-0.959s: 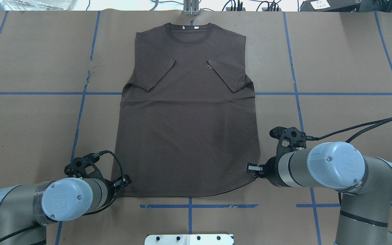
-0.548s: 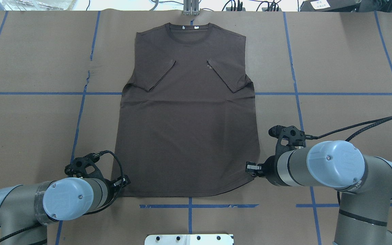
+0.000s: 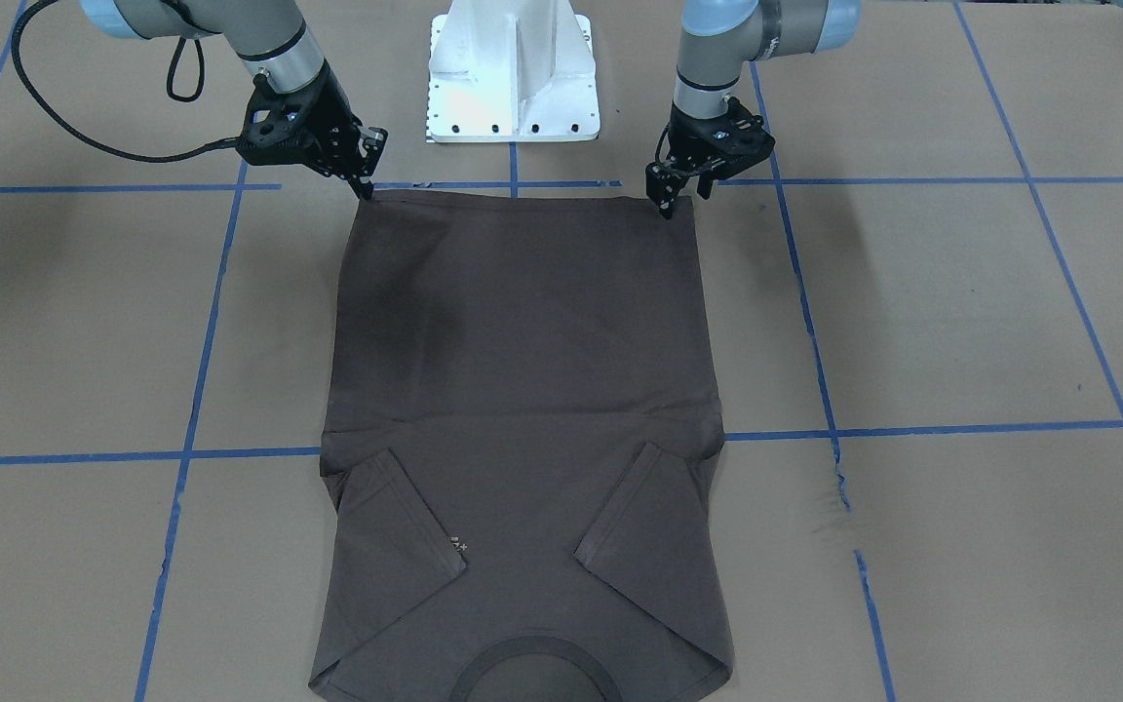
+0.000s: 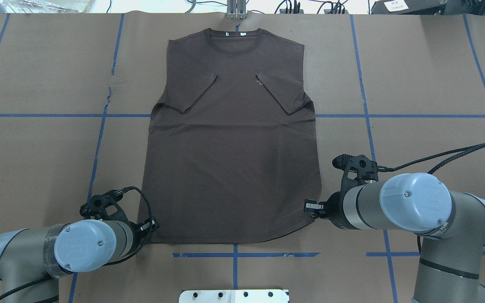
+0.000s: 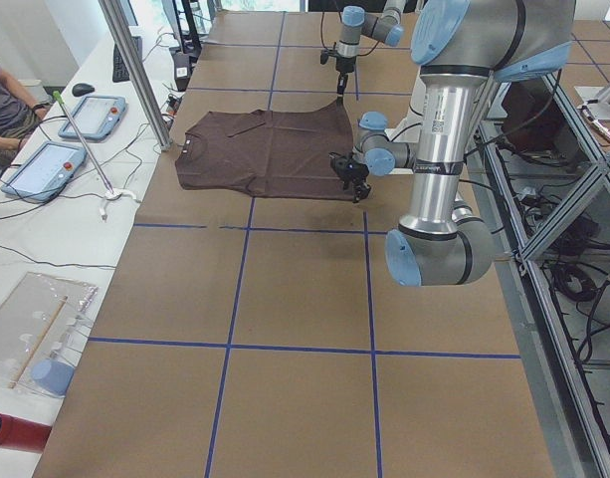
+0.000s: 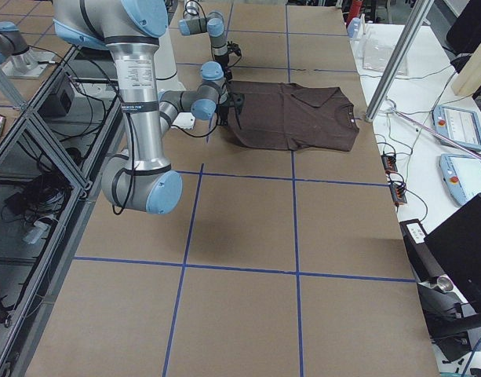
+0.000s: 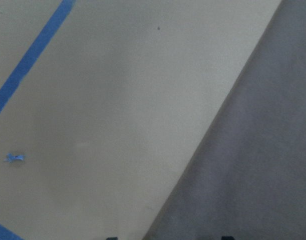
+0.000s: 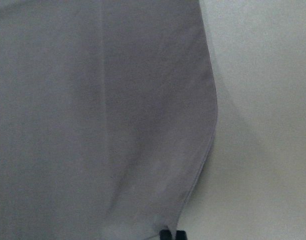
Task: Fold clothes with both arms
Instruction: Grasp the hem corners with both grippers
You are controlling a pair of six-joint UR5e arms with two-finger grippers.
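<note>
Still at the hem, as a second ago, the left gripper (image 3: pixel 664 203) is held spread at one corner and the right gripper (image 3: pixel 365 187) is pinched on the other. One T-shirt (image 4: pixel 234 168) is laid flat on the bench (image 4: pixel 415 75).

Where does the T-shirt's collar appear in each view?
Front-facing: collar at bottom centre.
Overhead: collar at top centre.
Exterior left: collar at the shirt's left end.
Exterior right: collar at the shirt's right end.
Left wrist: not in it.
Right wrist: not in it.
Shared landmark: the T-shirt itself, in all six.
</note>
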